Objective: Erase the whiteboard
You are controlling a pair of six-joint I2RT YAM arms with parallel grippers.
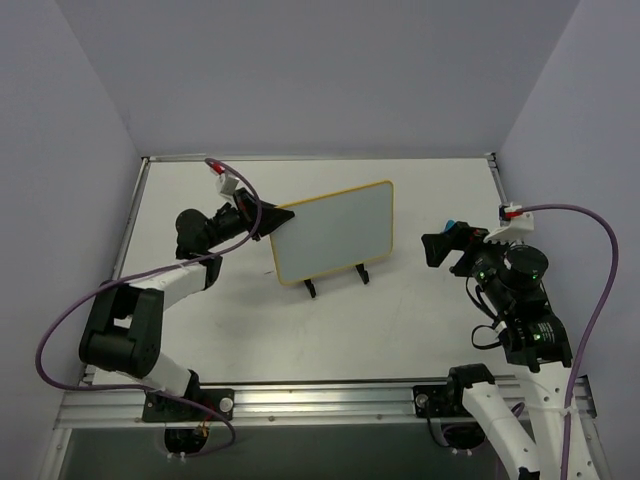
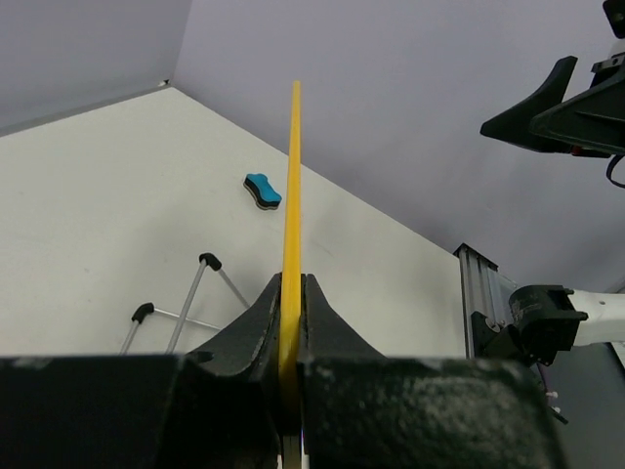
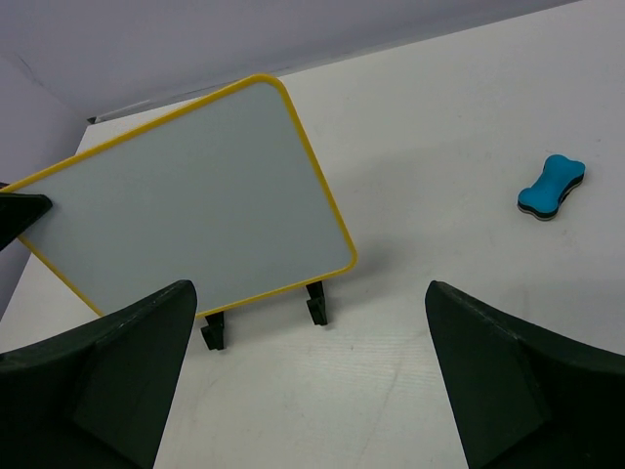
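The whiteboard [image 1: 335, 232], white with a thin yellow frame, is held tilted by my left gripper over a small black-footed stand [image 1: 337, 280] mid-table. Its face shows no writing in the right wrist view [image 3: 186, 215]. My left gripper [image 1: 268, 218] is shut on the board's left edge. In the left wrist view the frame [image 2: 292, 176] runs edge-on between the closed jaws of that gripper [image 2: 290, 293]. My right gripper [image 1: 450, 248] is open and empty to the right of the board, facing it [image 3: 311, 288]. A small blue eraser [image 3: 552, 187] lies on the table right of the board, also in the left wrist view [image 2: 262, 191].
The stand's wire legs [image 2: 186, 303] rest on the white table behind the board. An aluminium rail [image 1: 320, 400] runs along the near edge, another [image 2: 480, 293] on the right side. Purple walls enclose the table. Purple cables [image 1: 600, 260] loop from both wrists.
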